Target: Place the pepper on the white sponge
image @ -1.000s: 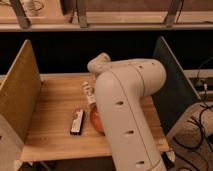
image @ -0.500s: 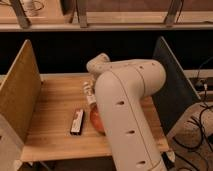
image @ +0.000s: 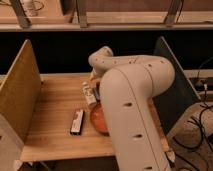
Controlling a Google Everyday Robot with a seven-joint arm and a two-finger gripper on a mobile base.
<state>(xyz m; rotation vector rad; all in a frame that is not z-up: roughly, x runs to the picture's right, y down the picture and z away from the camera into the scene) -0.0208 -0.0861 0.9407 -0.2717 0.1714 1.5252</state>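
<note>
The white sponge (image: 89,94), a narrow white block with dark marks, lies on the wooden table (image: 55,107) just left of my arm. My big white arm (image: 132,105) reaches over the table from the front right and covers its middle and right. My gripper is hidden behind the arm, somewhere near the sponge and the bowl. The pepper does not show; the arm hides it.
An orange bowl (image: 97,119) sits partly under the arm. A black-and-white bar (image: 77,121) lies left of the bowl. A tan wall (image: 20,95) bounds the table on the left and a dark panel (image: 175,85) on the right. Cables (image: 200,125) lie on the floor at right.
</note>
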